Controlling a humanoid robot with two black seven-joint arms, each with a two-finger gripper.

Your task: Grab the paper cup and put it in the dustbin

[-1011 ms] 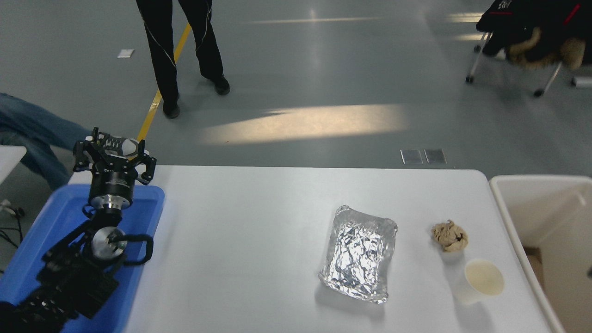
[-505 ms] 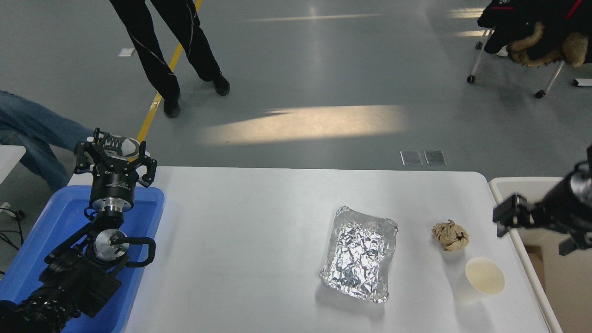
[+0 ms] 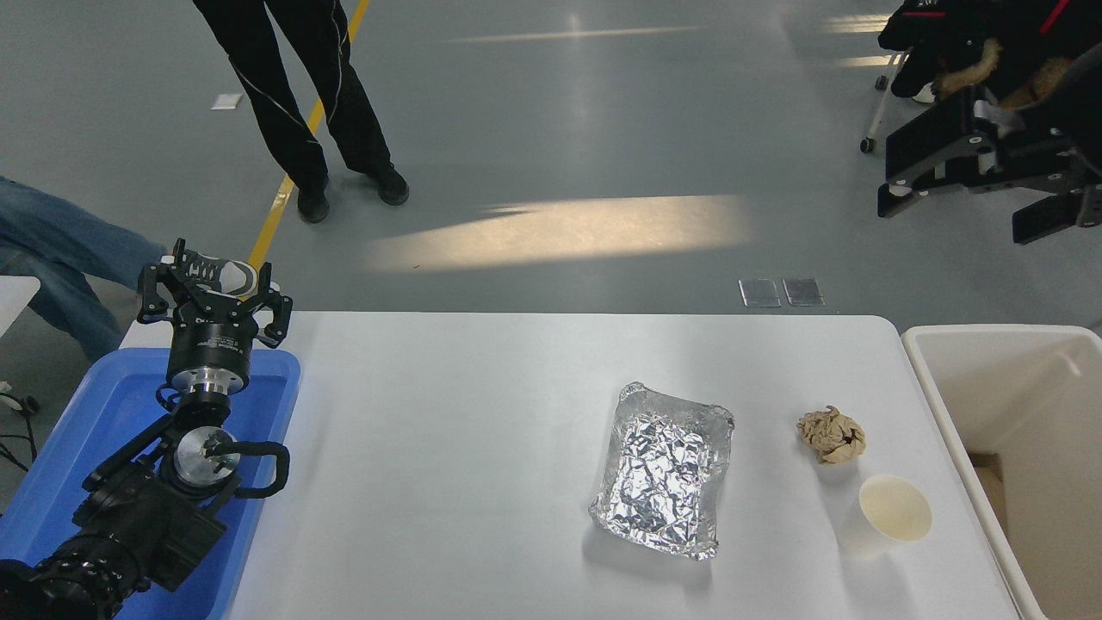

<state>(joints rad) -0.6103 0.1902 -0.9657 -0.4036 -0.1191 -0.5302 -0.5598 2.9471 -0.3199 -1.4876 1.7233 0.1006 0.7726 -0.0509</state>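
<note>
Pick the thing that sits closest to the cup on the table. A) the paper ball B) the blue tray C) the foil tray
A: the paper ball lies just behind the cup, nearer than the foil tray at mid-table, while the blue tray is away at the table's left end.

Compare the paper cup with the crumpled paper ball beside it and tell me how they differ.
The paper cup is white with a cream inside; the crumpled paper ball is tan. The paper cup keeps a smooth round rim and stands open upward; the ball is a wrinkled, irregular wad. The cup sits nearer the camera, the ball farther back. Both rest on the white table near the dustbin, apart from each other, untouched by either gripper.
</note>
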